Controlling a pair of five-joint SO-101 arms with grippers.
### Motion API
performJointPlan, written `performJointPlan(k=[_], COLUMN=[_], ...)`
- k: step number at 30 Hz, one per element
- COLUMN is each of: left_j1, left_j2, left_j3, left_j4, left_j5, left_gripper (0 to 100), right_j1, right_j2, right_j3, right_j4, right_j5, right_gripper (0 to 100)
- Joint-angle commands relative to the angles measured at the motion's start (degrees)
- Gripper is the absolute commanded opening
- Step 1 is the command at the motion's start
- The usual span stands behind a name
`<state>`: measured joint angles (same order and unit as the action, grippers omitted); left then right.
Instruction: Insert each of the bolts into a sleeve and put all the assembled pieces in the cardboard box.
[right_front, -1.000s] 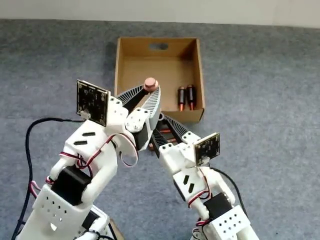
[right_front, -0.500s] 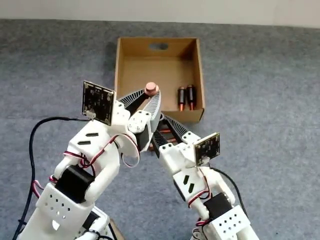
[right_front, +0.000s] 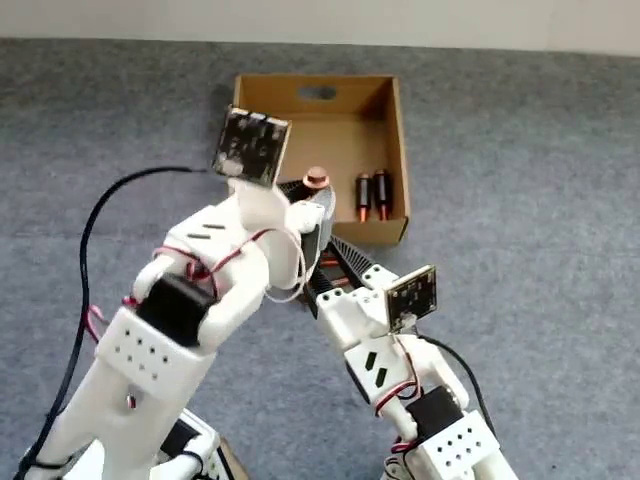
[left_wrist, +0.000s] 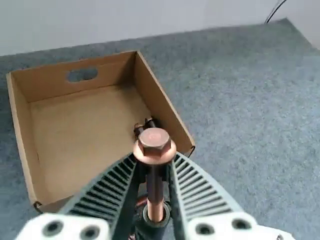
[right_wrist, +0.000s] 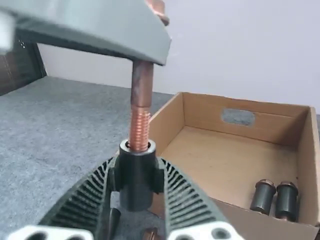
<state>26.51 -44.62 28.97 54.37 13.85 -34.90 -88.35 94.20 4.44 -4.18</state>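
L arm raised, wrist pitched moderately down. L pincer clamps 1 bolt just under its head, shaft vertical. R arm low. R pincer grips 1 sleeve upright, directly below L pincer; bolt thread sits in sleeve mouth. 1 cardboard box just beyond both pincers, w/ 2 assembled pcs side by side inside, by one wall. Vs 1 s ago: L arm has come down & toward box, bolt head shifted slightly; R arm unchanged.
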Motion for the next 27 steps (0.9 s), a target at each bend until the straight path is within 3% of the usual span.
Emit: performJointPlan(k=[1,8,27], left_j1=[0.57,0.57,0.13], left_j2=[3.03,6.46,6.37], left_j3=[-5.41,-7.87,-0.04], left_j4=[5.1,10.2,9.85], left_j5=[0.35,0.35,0.26], left_gripper=[1,1,1], right_j1=[-0.13,-0.13,-0.13], right_j2=[-0.75,-0.75,-0.75], right_j3=[-0.92,-0.92,-0.92], right_j4=[-1.63,-1.63,-1.45], right_j5=[-0.18,-0.18,-0.18], right_gripper=[0.5,0.5,0.5])
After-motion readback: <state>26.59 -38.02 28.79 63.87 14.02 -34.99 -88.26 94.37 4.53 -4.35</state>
